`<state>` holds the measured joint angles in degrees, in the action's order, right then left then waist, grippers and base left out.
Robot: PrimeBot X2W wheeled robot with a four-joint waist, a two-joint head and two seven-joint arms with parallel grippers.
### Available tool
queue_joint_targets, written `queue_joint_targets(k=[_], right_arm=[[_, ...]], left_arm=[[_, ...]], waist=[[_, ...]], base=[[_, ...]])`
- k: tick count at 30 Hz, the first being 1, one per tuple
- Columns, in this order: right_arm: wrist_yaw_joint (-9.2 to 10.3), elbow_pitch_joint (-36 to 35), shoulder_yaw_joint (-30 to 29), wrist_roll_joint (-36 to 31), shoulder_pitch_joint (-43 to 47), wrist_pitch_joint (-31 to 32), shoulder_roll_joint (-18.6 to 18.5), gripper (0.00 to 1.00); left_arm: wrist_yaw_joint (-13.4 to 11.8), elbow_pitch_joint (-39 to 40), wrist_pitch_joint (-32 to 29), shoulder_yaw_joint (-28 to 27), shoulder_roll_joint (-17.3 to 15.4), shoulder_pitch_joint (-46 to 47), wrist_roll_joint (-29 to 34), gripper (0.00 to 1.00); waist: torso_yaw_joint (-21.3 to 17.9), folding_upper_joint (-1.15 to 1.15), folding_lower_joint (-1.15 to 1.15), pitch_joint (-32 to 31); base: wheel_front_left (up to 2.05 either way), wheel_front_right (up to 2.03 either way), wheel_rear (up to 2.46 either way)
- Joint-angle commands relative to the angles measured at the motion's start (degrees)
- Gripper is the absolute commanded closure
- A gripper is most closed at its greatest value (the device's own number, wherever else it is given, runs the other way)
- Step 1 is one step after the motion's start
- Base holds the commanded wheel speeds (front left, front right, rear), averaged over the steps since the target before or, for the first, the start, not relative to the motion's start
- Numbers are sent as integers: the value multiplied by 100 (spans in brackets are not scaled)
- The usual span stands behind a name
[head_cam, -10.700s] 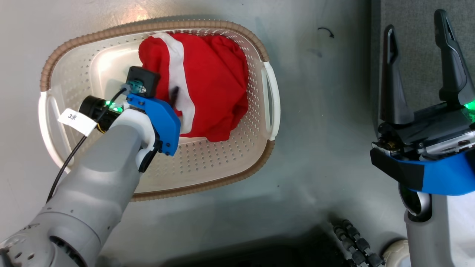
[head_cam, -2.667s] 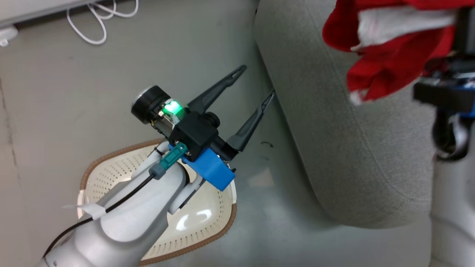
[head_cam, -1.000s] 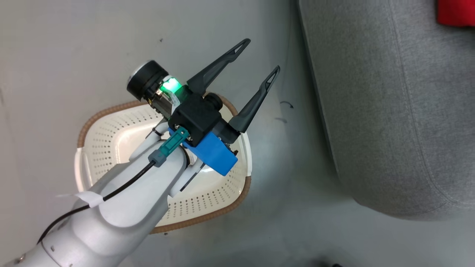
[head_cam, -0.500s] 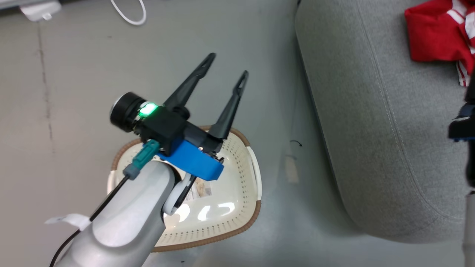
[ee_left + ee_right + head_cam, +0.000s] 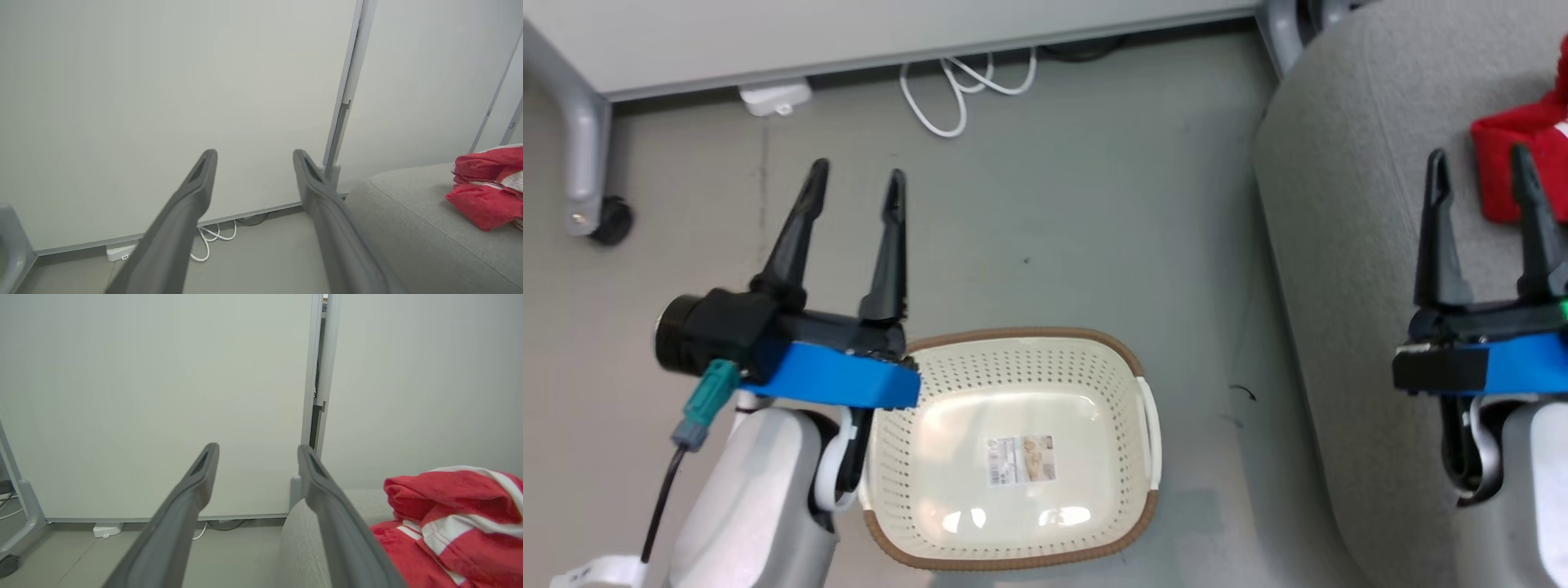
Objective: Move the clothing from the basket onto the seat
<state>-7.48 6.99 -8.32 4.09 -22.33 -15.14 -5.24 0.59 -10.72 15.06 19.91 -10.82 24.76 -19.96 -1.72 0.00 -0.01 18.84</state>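
Observation:
The cream basket (image 5: 1131, 371) with its brown rim sits on the floor at lower centre and holds nothing but a label. Red clothing (image 5: 1503, 147) with white stripes lies on the grey seat (image 5: 1339, 229) at the right edge; it also appears as a red heap (image 5: 486, 192) in the left wrist view and as a striped pile (image 5: 457, 518) in the right wrist view. My left gripper (image 5: 858, 175) hangs open over the floor beside the basket's left end, nothing between its fingers. My right gripper (image 5: 1478, 159) stands open above the seat, just left of the clothing, holding nothing.
A pale partition wall (image 5: 849, 33) runs along the top, with white cables (image 5: 964, 86) and a small white box (image 5: 774, 96) on the floor at its foot. A grey frame leg with a castor (image 5: 609, 220) stands at far left.
The camera has shifted, so the basket now sits at lower centre. My left gripper has swung to point straight up the view. My right gripper has risen, open over the seat.

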Motion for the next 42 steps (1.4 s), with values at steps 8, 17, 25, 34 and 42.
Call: queue_joint_targets(k=[8, 17, 25, 34, 42], right_arm=[[-2, -171, 67, -46, 686, 1, 199, 0], [-3, -162, 179, -9, 1082, 2, 236, 0], [-3, -86, 253, 158, 1393, 2, 238, 0], [-3, -30, 308, 248, 1520, 2, 238, 0], [0, 171, 313, 348, 1471, 38, 245, 100]], left_arm=[[298, -47, 15, -980, 360, -682, 337, 0], [543, -150, 15, -1509, 559, -1164, 623, 0], [640, -237, 15, -1634, 688, -1393, 753, 0], [674, -283, 15, -1730, 741, -1466, 887, 0], [652, -435, -46, -1729, 774, -1563, 777, 100]], waist=[[379, 0, 1, -528], [393, 0, 1, -843], [440, 0, 1, -1030], [468, 0, 1, -1088], [474, 0, 1, -1099]], base=[[0, 0, 0], [0, 0, 0], [0, 0, 0], [0, 0, 0], [0, 0, 0]])
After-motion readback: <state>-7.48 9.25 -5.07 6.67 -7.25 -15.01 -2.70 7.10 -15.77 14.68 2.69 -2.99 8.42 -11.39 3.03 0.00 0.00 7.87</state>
